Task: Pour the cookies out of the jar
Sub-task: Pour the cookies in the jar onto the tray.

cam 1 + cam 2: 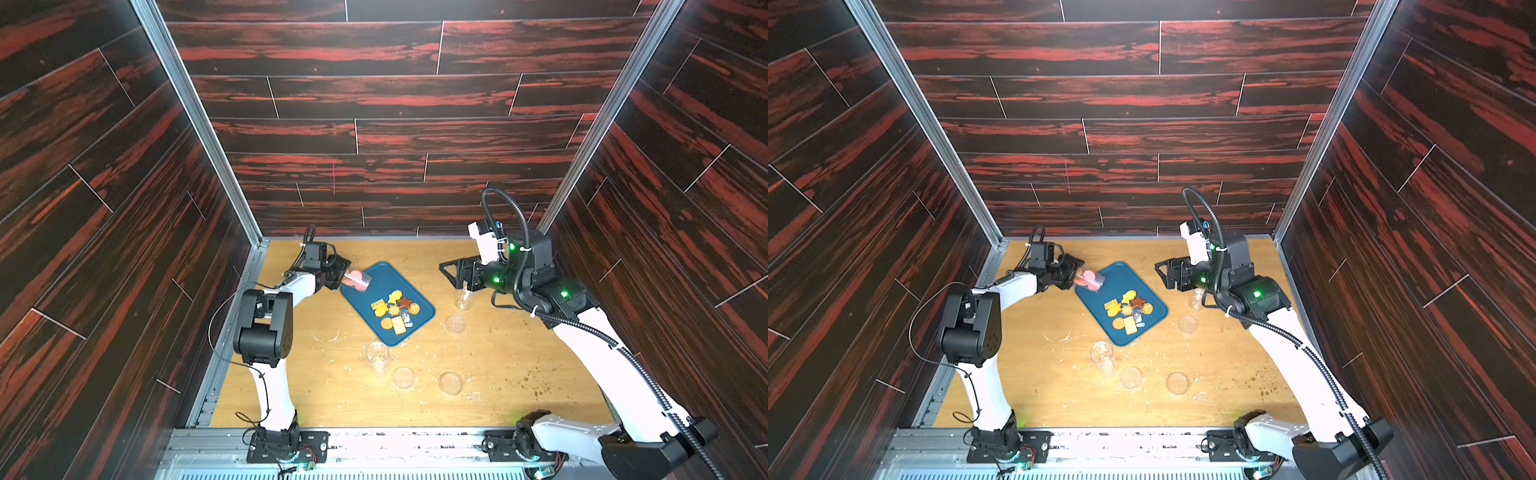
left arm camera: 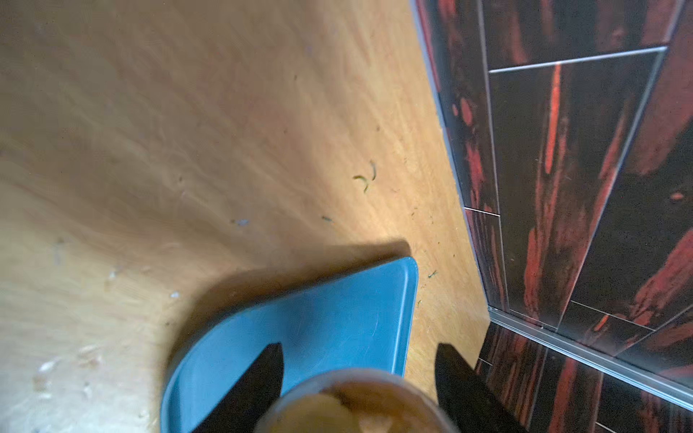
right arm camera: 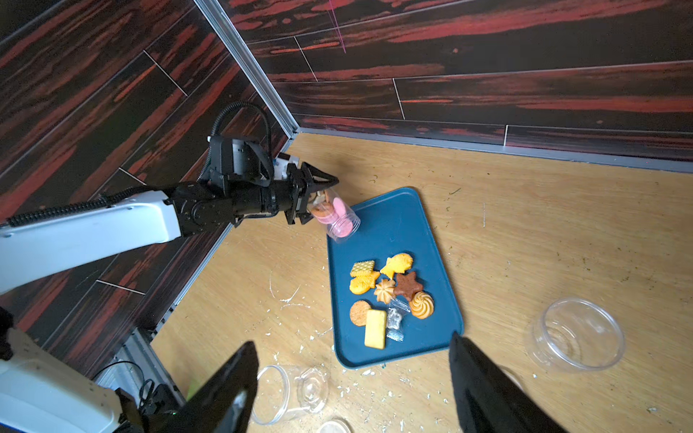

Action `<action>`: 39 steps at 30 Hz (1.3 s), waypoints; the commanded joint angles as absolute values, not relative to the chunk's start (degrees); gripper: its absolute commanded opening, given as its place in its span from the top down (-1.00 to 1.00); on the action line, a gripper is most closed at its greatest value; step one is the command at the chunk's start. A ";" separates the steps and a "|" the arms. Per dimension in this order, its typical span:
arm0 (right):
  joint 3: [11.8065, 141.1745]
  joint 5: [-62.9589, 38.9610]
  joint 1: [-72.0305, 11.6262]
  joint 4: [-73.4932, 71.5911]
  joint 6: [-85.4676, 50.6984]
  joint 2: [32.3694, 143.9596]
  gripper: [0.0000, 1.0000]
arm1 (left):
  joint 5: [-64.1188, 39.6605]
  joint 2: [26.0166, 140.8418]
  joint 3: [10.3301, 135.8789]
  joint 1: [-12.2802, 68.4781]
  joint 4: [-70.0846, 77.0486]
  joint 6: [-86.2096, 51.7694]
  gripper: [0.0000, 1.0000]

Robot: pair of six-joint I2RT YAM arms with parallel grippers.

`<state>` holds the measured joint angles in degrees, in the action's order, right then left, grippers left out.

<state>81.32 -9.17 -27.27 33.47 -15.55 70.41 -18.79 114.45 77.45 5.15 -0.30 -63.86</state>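
Several pink cookies (image 3: 340, 222) fill the jar (image 3: 353, 222) clamped in the left gripper (image 3: 318, 199), slanting down over the blue tray's (image 3: 397, 228) corner; right gripper (image 1: 448, 274) gapes empty beside it.

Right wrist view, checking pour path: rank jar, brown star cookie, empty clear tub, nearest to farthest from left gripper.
1. Jar, held by the left gripper.
2. Brown star cookie, on the tray.
3. Empty clear tub, on the table past the tray.

Blurry jar (image 2: 356, 403) half out of view
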 commanded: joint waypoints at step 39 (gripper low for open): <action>83.15 -15.04 -27.33 36.87 -18.40 74.88 -0.65 | -22.52 118.72 91.42 11.94 -15.75 -51.36 -0.20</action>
